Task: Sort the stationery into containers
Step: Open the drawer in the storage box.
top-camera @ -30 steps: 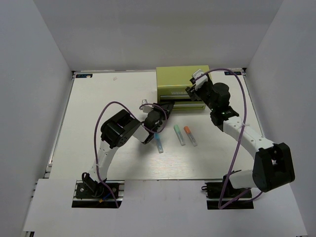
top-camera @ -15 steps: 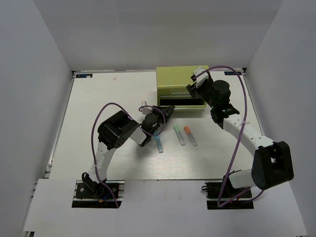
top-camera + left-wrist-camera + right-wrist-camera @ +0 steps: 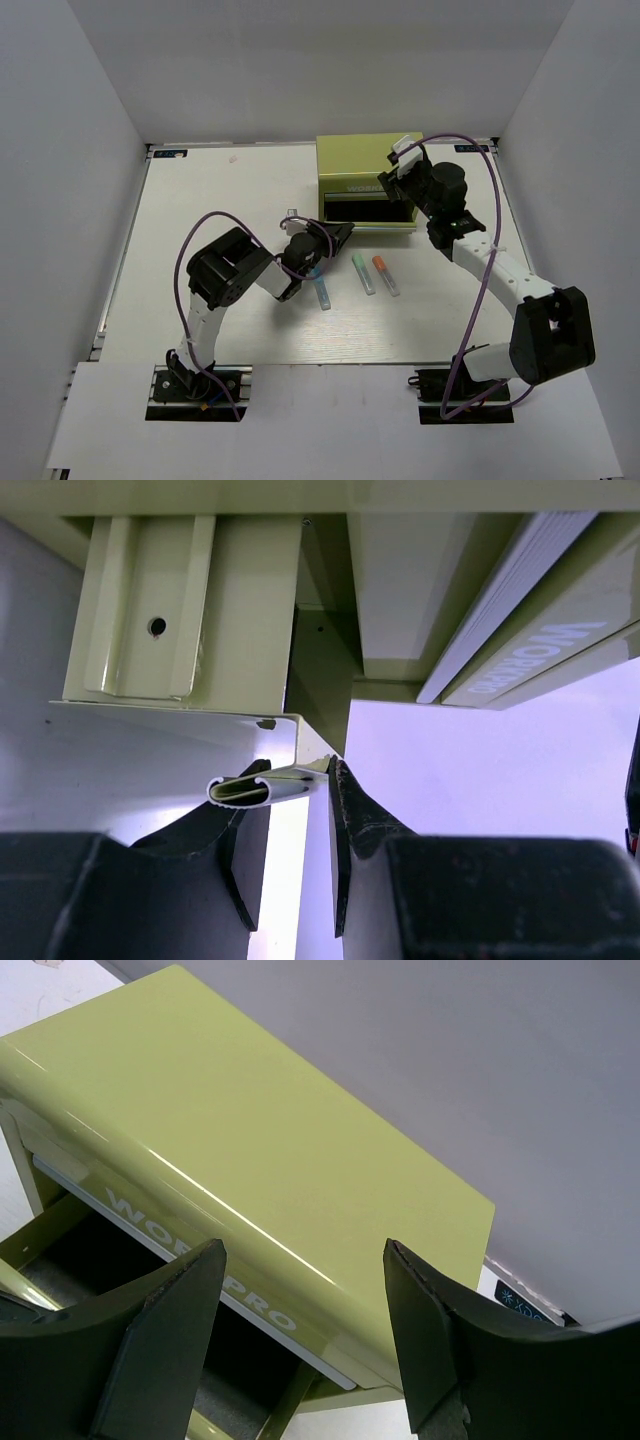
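We see the olive tool chest (image 3: 358, 158) at the far side of the table (image 3: 220, 210), its lettered front facing the arms. The open drawer (image 3: 366, 211) below that lettering juts toward us, with its long axis running left to right. The left gripper (image 3: 300, 778) is pinched onto the rolled front lip of this drawer at its left corner. The right gripper (image 3: 303, 1250) hovers over the chest's top with its fingers spread wide, holding nothing. Three stubby markers lie on the table just near of the drawer: blue marker (image 3: 321, 290), green marker (image 3: 363, 272) and orange marker (image 3: 385, 275). They lie roughly parallel, caps pointing toward the chest and clear bodies slanting near-right.
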{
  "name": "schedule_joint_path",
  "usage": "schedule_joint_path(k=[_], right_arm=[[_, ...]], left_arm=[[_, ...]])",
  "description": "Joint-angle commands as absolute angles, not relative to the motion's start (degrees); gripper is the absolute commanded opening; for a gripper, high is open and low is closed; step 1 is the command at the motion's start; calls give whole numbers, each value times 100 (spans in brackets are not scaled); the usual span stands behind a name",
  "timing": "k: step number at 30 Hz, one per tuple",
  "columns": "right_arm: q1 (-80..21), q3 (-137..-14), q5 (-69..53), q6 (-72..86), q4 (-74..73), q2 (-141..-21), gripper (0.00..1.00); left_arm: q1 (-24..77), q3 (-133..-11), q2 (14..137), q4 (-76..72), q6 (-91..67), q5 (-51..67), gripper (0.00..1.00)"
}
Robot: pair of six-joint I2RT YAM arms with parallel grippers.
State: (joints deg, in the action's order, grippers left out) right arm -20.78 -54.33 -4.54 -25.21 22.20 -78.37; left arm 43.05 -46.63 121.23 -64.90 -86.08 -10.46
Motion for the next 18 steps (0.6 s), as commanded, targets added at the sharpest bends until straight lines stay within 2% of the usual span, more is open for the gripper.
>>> schedule_joint_path(k=[1,3,5,6,9,12,13,15,17,18], right_arm=[[-2048,-5520,-492,-2391,2215,-7603,71],[-2039,-5493,-518,-2356,2189,-7559,71],[-2048,-5484,-527,-2347,2162,-7515,71],[-2048,-5467,-545,-2364,2119,-7480,72],[-2048,-5388,-589,-2364,2057,-7340,75],[-2048,-5204,-729,-2373,2013,-7051,75],[-2039,-5168,-904,-2373,1926,-7005,77],[-2030,-5054,-1045,-2364,1750,-6699,77],[-2030,-4914,-1414,-2294,1407,-6436,70],[-2022,-4791,-1537,-2277,1241,-6338,66]], left_arm=[[4395,-4465,11778,-5836,-8051,-738,0],[4395,-4412,11777,-5836,-8051,-677,0],[4395,-4412,11777,-5836,-8051,-677,12],[4395,-4464,11777,-5836,-8051,-677,34],[4395,-4526,11716,-5783,-8051,-677,65],[4395,-4526,11663,-5730,-7998,-624,79],[4395,-4526,11593,-5783,-7937,-624,86],[4395,-4526,11444,-5783,-7875,-458,90],[4395,-4395,11207,-5835,-7805,-387,99],[4395,-4334,11093,-5949,-7805,-387,99]])
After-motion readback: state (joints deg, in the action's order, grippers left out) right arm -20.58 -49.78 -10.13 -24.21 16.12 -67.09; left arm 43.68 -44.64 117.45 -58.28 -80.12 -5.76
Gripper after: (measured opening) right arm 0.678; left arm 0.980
